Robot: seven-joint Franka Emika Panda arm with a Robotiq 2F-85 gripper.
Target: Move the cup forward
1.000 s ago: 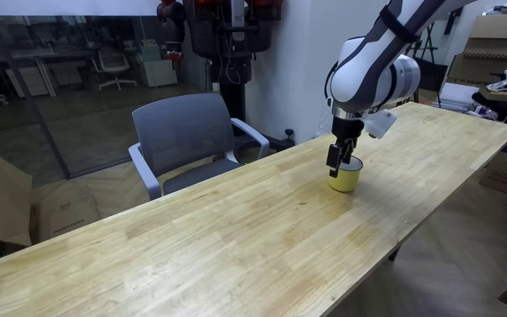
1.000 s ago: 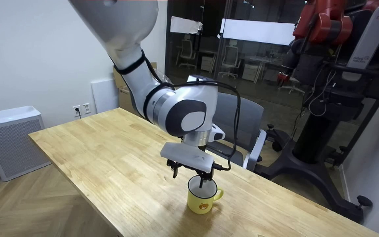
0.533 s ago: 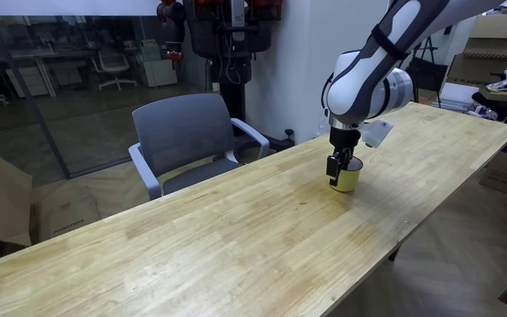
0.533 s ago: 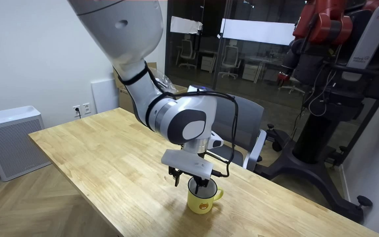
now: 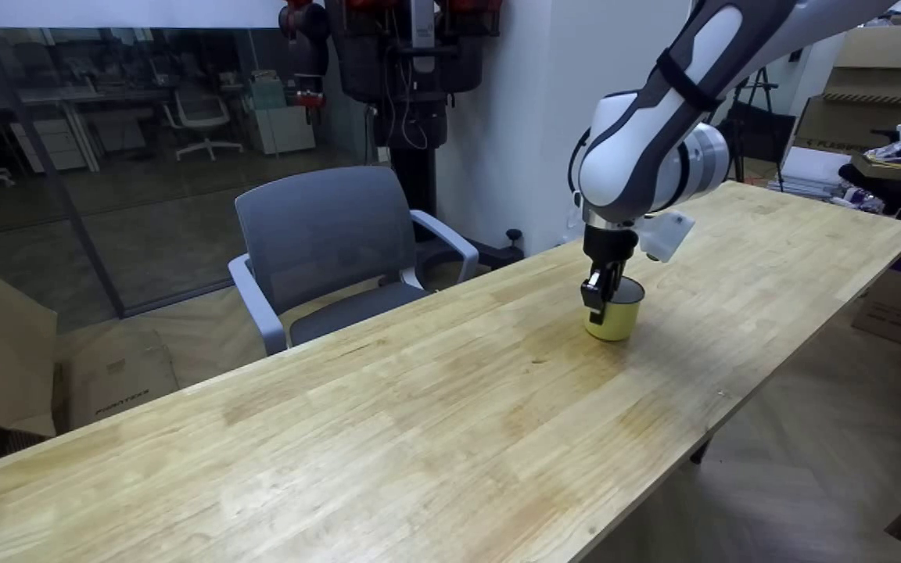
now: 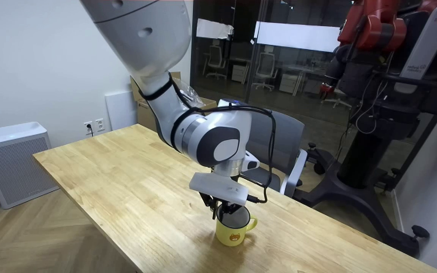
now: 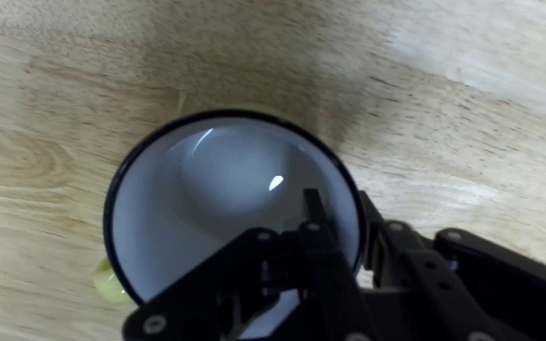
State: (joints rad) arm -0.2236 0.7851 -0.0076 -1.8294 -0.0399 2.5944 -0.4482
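The yellow cup stands upright on the wooden table in both exterior views. Its handle points away from my gripper. In the wrist view I look down into the cup, which has a whitish inside and a dark rim. My gripper straddles the near rim, one finger inside the cup and one outside. The jaws are narrow, but a strip of pale wall still shows between the inner finger and the rim. Where the fingertips meet the wall lower down is hidden.
The long wooden table extends well past the cup to both sides. A grey chair stands close against its far edge. Behind that is a red and black robot on a wheeled base. A cardboard box sits off the table's end.
My gripper has come down over the cup's rim, and its fingers have drawn much closer together on either side of the wall. The cup stays in the same spot.
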